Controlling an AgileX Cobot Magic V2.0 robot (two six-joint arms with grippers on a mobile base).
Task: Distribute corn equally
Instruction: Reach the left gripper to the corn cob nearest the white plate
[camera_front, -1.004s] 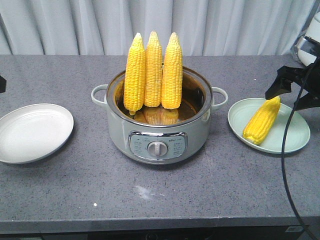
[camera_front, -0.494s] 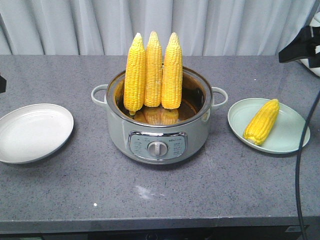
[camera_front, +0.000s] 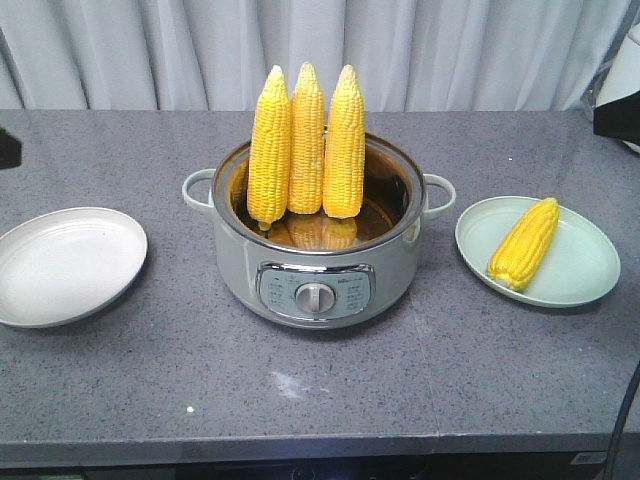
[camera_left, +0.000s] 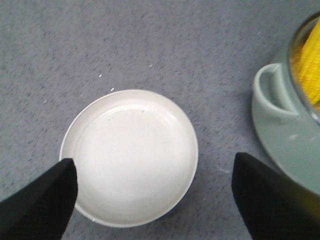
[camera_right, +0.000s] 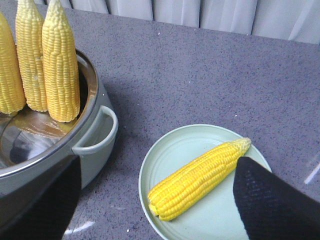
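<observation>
Shows in front view alone: dial panel (camera_front: 316, 292) of round steel-lined pot (camera_front: 400, 262) at counter (camera_front: 320, 400) centre, three knobbly tapered corn cobs (camera_front: 307, 140) upright inside. Shows in wrist views alone: left gripper (camera_left: 155, 162), fingers (camera_left: 40, 205) spread wide, by glossy white plate (camera_left: 130, 150) near left edge; right gripper (camera_right: 160, 164), likewise released, by pale green plate (camera_right: 220, 212) near right edge bearing fourth cob (camera_right: 200, 177).

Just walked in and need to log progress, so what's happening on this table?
A two-armed robot is sharing corn between two plates. Three cobs stand on end in the pot, one cob lies on the green plate, and the white plate holds nothing. Both grippers are open and empty: the left gripper hovers over the white plate, the right gripper over the green one.
</observation>
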